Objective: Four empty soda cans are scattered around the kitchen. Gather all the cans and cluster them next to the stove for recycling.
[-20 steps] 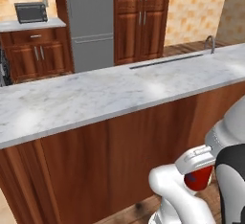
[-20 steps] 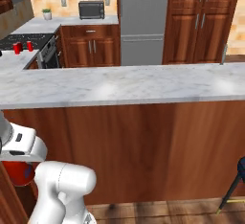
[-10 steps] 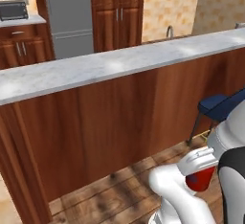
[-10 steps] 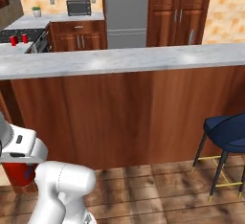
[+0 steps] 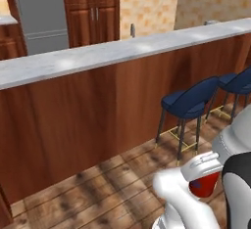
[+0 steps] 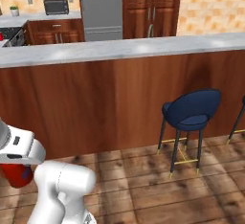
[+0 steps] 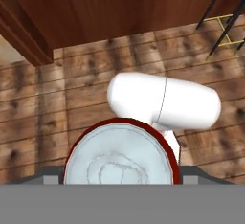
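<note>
A red soda can (image 5: 205,187) hangs low beside the robot's body, above the wood floor, with my gripper (image 5: 201,173) shut on it. From the other side the same soda can (image 6: 16,176) pokes out red beneath the white hand (image 6: 18,152). Its silver-grey top (image 7: 118,163) lies right under the hand camera and hides the fingertips. The black stove (image 6: 9,32) is a small sliver at the far left, behind the island counter.
A long marble-topped wooden island counter (image 6: 124,48) runs across in front of me. Blue bar stools (image 6: 189,110) stand on the floor at its right end. Behind it are a steel fridge (image 6: 100,7), a microwave (image 6: 56,6) and wooden cabinets (image 5: 93,8).
The whole picture has shifted left, so the base has moved; bar stools have come into view on the right. The can stays in my gripper in the same pose.
</note>
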Robot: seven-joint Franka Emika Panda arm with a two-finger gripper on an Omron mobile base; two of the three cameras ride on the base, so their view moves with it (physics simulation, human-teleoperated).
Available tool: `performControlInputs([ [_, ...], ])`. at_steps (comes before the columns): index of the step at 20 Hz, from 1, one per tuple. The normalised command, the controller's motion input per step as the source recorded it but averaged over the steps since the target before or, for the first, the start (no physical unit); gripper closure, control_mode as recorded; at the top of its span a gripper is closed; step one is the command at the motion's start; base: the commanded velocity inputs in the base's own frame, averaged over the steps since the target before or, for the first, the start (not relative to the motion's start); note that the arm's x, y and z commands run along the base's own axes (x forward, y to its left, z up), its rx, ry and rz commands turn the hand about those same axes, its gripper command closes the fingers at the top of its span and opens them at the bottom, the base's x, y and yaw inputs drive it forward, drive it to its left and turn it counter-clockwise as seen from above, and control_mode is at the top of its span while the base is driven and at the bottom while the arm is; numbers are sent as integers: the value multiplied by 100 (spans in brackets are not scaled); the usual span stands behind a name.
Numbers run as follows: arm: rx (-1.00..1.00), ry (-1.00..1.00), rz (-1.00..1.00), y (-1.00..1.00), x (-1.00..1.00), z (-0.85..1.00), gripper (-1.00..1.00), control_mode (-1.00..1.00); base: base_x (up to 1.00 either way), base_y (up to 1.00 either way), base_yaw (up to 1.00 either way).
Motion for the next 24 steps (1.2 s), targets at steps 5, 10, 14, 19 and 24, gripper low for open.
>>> performControlInputs([
  [5,0,0,0,0,0,0,100,100,25,-100,-14],
  [10,0,0,0,0,0,0,100,100,46,-100,-2],
  [14,0,0,0,0,0,0,100,100,42,-100,0],
  [19,0,0,0,0,0,0,100,100,37,-100,0],
  [24,0,0,0,0,0,0,100,100,54,-100,0],
])
